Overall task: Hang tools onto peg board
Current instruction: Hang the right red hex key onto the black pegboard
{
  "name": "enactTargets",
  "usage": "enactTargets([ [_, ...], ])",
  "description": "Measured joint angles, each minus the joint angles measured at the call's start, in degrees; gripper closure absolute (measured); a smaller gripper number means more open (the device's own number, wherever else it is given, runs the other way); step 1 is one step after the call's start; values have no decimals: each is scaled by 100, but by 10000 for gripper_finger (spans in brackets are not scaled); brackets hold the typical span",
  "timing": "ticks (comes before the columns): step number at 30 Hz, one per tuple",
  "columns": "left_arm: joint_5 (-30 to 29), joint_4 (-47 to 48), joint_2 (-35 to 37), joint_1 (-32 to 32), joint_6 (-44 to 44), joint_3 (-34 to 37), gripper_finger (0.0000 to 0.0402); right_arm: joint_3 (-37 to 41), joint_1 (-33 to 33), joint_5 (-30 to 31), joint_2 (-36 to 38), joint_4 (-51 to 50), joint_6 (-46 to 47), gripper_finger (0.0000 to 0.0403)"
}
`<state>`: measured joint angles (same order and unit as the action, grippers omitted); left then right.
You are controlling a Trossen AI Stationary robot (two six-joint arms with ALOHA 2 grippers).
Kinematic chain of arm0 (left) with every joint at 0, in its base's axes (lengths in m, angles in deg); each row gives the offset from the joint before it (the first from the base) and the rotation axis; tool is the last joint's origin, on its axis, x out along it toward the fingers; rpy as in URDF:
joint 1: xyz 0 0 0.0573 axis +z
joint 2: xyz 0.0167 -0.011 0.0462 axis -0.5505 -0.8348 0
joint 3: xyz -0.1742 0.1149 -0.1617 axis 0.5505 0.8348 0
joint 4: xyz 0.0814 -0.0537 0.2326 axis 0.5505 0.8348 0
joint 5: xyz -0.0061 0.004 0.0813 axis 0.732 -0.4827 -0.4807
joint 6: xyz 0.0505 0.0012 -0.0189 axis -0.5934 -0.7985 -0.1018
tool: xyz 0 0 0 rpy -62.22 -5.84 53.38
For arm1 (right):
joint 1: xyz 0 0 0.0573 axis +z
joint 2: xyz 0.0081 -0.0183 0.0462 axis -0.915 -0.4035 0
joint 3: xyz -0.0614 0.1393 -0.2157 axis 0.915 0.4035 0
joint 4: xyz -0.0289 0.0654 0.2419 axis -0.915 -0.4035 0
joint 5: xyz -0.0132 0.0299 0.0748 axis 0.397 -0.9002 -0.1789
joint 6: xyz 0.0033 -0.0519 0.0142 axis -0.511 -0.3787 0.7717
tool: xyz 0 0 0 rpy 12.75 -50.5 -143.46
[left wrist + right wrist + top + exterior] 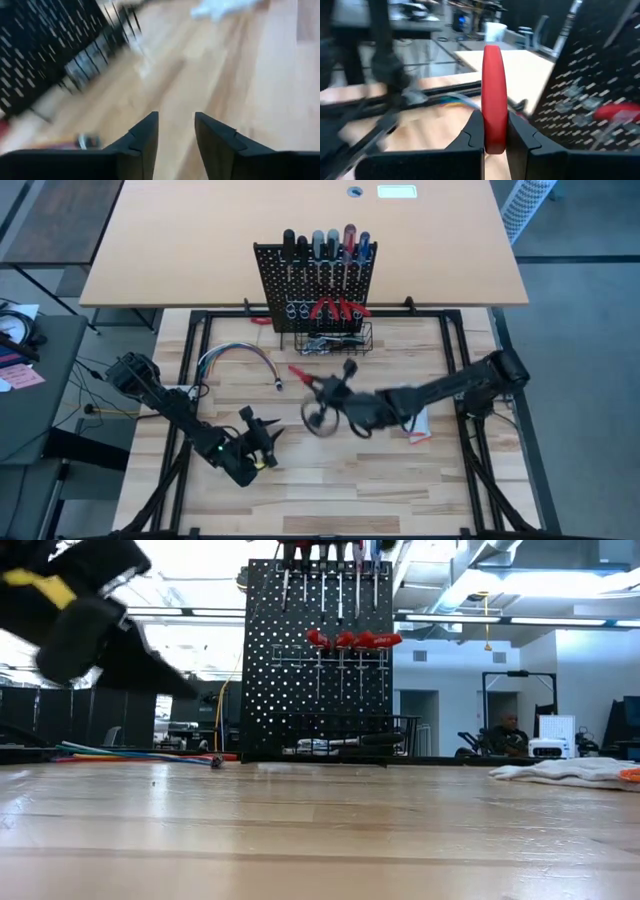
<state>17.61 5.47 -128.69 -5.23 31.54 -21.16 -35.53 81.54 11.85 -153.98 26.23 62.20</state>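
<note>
Meanwhile right tool (495, 132) clenched on red-handled tool (493, 95) before peg board (312, 285); left tool (176, 132) released, near bench (400, 490) front-left, open wood around.

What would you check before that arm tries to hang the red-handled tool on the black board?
1. Grip: right gripper shut on the red-handled tool: ok.
2. Which tool it is: only the handle shows: cannot tell.
3. Free holder on the peg board: cannot tell.
4. Left gripper open, low on the table, away from the board: ok.
5. Cable bundle off to the side of the path: ok.
</note>
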Motion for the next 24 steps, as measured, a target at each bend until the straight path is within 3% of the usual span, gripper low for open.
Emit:
enactTargets([
  [6, 550, 1161, 0, -5, 1474, 2, 271, -1582, -860, 7, -264, -1891, -36, 366],
  [13, 591, 1200, -4, -16, 1535, 2, 274, -2992, -1625, -58, -743, -3461, -29, 366],
  [24, 595, 1195, -4, -20, 1520, 2, 274, -3234, -2030, -247, -800, -3659, -133, 366],
])
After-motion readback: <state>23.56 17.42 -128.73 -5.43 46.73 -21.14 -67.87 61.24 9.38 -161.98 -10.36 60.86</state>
